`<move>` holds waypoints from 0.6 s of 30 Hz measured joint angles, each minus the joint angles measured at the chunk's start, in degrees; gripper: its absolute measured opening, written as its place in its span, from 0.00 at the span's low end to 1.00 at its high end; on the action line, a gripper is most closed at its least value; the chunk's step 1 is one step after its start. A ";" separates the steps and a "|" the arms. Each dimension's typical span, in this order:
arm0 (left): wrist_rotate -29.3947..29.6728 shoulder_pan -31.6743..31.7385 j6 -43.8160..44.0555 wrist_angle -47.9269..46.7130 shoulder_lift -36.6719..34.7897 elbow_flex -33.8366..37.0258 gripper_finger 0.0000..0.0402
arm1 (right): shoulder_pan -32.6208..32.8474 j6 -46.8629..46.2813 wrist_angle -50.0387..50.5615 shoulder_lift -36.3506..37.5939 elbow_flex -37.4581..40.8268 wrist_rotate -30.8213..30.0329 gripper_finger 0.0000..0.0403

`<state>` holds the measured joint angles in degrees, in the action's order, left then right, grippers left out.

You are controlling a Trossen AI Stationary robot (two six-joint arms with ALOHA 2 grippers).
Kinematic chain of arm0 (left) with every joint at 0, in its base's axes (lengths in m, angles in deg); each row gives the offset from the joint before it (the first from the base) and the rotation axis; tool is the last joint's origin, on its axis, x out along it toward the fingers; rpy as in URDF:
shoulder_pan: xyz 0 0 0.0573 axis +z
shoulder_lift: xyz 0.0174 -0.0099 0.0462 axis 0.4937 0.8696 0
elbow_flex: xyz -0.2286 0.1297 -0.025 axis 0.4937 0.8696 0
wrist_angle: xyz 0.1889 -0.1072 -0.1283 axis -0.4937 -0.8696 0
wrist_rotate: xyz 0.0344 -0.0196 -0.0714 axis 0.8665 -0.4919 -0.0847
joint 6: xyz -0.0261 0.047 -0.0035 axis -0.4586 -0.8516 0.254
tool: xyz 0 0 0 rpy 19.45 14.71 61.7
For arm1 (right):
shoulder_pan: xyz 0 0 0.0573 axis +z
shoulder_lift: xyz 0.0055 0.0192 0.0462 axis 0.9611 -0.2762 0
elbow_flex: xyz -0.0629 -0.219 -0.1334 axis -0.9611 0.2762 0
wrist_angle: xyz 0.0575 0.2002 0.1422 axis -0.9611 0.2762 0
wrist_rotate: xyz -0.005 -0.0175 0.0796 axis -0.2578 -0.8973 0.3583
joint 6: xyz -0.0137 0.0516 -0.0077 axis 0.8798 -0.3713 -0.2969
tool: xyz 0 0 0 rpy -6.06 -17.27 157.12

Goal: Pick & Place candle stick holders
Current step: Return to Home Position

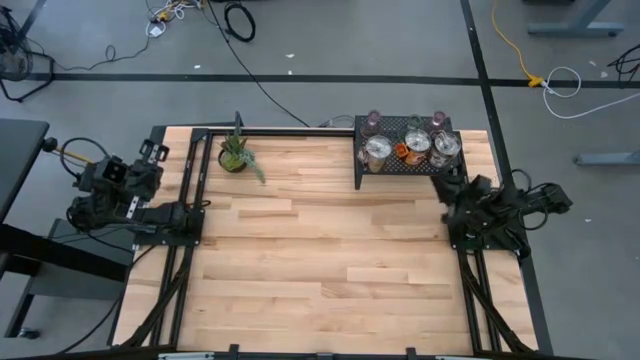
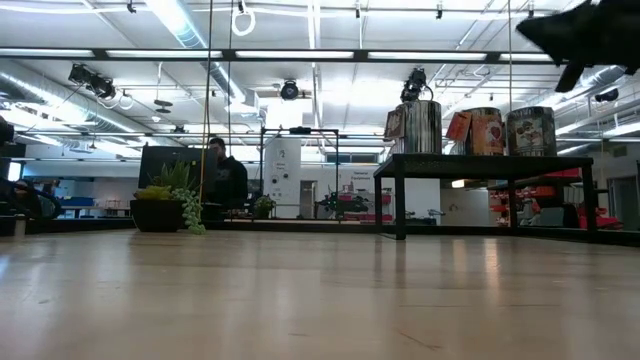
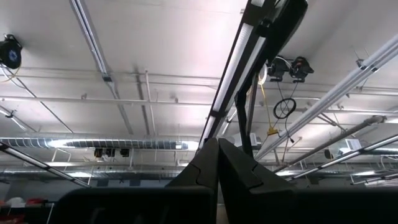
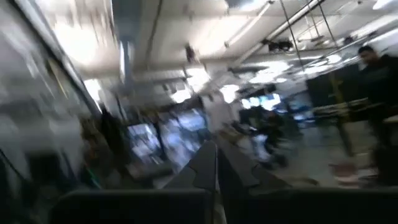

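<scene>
Several candle stick holders stand on a black mesh rack [image 1: 400, 170] at the table's far right. Three shiny silver tin cans stand along its near side, and pinkish holders [image 1: 374, 120] [image 1: 437, 120] behind them. The low view shows the silver cans [image 2: 420, 125] on the rack top [image 2: 480, 158]. My left gripper [image 3: 217, 155] is shut and empty and points up at the ceiling, with its arm folded at the table's left edge [image 1: 150, 205]. My right gripper [image 4: 216, 163] is shut and empty, with its arm [image 1: 480, 210] just near of the rack's right end.
A small potted green plant [image 1: 236, 155] stands at the far left of the table and also shows in the low view [image 2: 165, 205]. The wooden tabletop [image 1: 320, 260] lies bare between the arms. A person [image 2: 225, 175] sits in the room beyond the table.
</scene>
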<state>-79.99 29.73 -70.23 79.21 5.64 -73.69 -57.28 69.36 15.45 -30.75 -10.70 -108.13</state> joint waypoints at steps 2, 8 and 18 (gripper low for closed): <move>0.00 0.06 -0.04 -0.02 0.00 -0.01 0.03 | 0.00 4.48 5.04 -0.02 0.00 -0.80 0.04; 0.00 0.07 0.00 0.00 0.00 0.00 0.03 | 0.00 5.12 17.12 -0.02 0.00 0.54 0.04; -0.26 -0.66 0.00 18.95 -0.07 18.45 0.03 | 0.02 5.10 25.38 -0.04 0.00 0.69 0.04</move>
<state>-80.24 29.07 -70.23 98.16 5.57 -55.24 -57.26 74.46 40.83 -30.79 -10.70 -107.44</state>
